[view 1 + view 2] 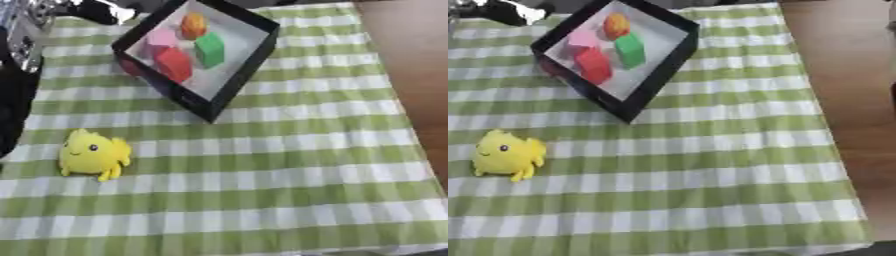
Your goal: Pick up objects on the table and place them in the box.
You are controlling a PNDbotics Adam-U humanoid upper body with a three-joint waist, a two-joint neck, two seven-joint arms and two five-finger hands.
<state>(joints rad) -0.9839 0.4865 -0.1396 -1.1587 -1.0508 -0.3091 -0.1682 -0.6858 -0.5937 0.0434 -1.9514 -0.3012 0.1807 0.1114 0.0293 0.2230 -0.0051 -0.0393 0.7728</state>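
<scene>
Bright, even light and soft blur throughout; the black square box point(229, 84) with its pale floor shows mild glare (its contents' edges smear), shadows faint.

A brown worktop point(842, 100) carries a green-and-white checked cloth point(289, 165). On the cloth sit a black box point(249, 57) at the far left and, nearer and well apart, a yellow plush toy point(92, 154).
</scene>
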